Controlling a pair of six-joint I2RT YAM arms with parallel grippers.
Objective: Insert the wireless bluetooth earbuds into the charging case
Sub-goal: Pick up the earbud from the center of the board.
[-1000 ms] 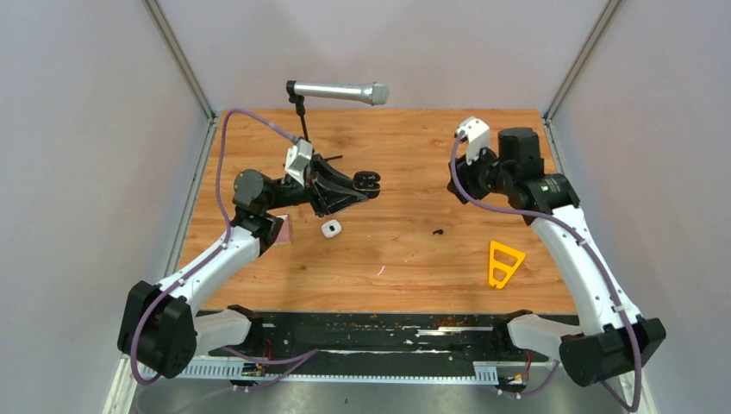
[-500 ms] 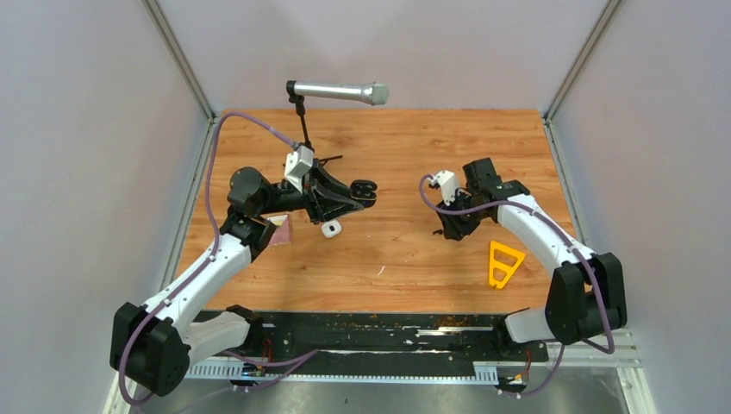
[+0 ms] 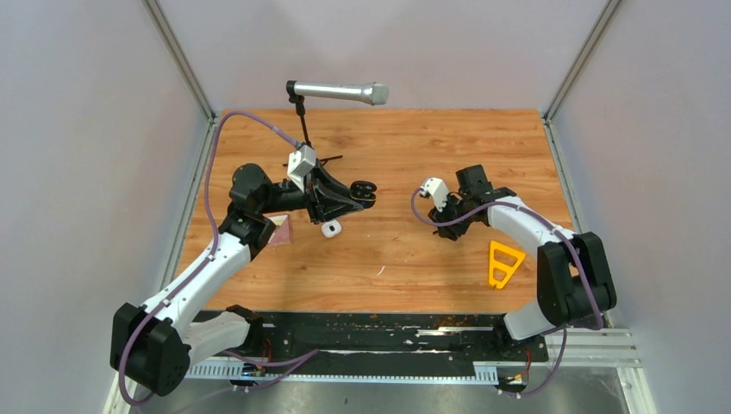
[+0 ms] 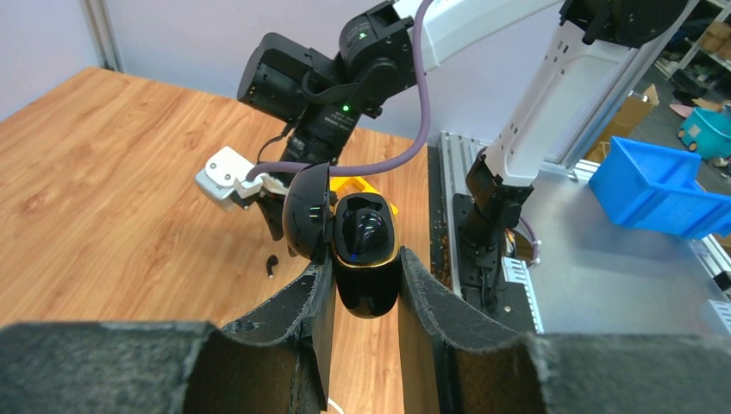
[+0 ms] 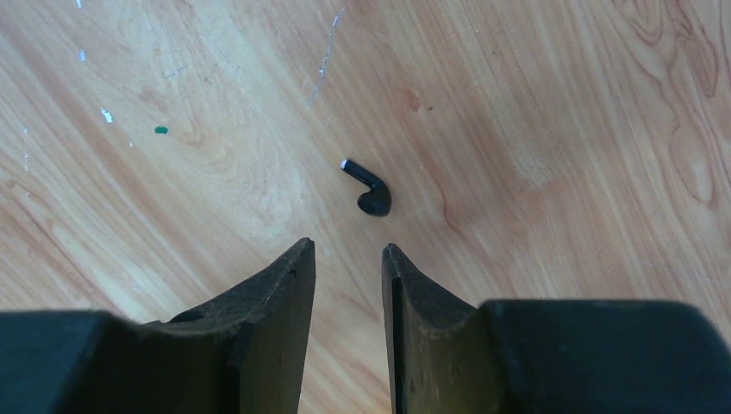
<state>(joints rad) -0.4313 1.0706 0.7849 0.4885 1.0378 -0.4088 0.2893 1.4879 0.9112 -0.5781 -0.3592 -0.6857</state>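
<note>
My left gripper [image 4: 364,260] is shut on an open black charging case [image 4: 366,259] with a gold rim, its lid [image 4: 306,211] hinged to the left. It holds the case above the table; in the top view the case [image 3: 365,191] is left of centre. One black earbud [image 5: 371,191] lies on the wood just beyond my right gripper [image 5: 347,248], which is open and empty, pointing down close over the table. The earbud also shows in the left wrist view [image 4: 272,265]. In the top view my right gripper [image 3: 446,227] is at mid-table. The other earbuds are out of view.
A small white case [image 3: 331,228] lies below the left gripper. A pink piece [image 3: 281,231] sits by the left arm. A yellow triangle [image 3: 504,261] lies right of my right gripper. A microphone [image 3: 338,90] on a stand hangs over the back.
My right arm has swung from the back right down to mid-table, over the black earbud. My left gripper has shifted slightly, still holding the black case.
</note>
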